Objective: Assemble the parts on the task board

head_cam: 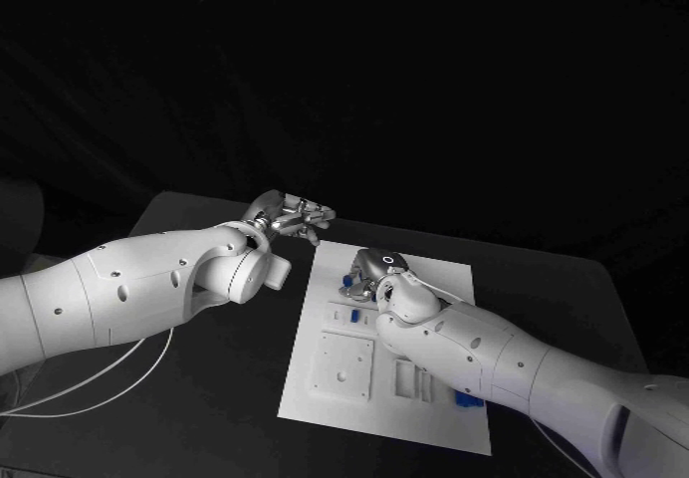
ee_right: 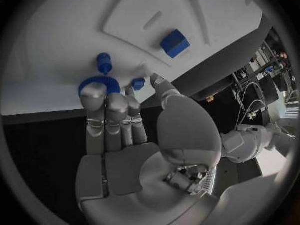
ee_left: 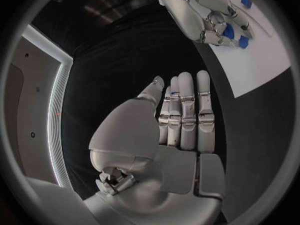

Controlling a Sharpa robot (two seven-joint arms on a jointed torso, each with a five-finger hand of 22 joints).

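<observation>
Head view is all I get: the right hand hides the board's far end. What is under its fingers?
Observer: On the right hand, the fingertips lie over a blue toothed wheel on the board; contact is unclear.
Operator: Any other pieces near it?
Observer: A small blue peg beside the wheel, and a blue block further along the board.
Operator: Is the left hand holding something?
Observer: No; the left hand is empty, fingers straight, above the black table.
</observation>
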